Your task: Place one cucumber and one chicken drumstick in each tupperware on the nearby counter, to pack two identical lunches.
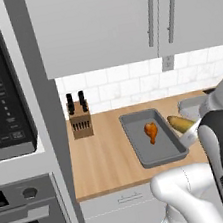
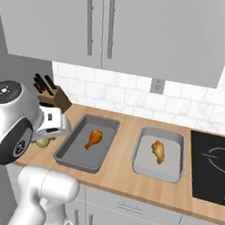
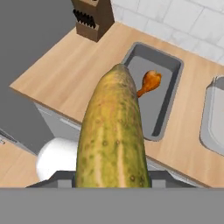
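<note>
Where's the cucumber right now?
The cucumber is held in the robot's hand, up in the air, near the left tupperware that has a chicken drumstick in it.

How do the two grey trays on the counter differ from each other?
The left tray, nearer the knife block, has straight walls and sharper corners; the right tray, beside the cooktop, is rounder and paler. The left tray's drumstick is orange; the right tray's is yellower. Each holds one drumstick, no cucumber.

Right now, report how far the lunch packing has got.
Done: one chicken drumstick lies in the left tupperware, another in the right tupperware. In hand: the gripper holds a cucumber. Left: a cucumber into each tupperware.
</note>
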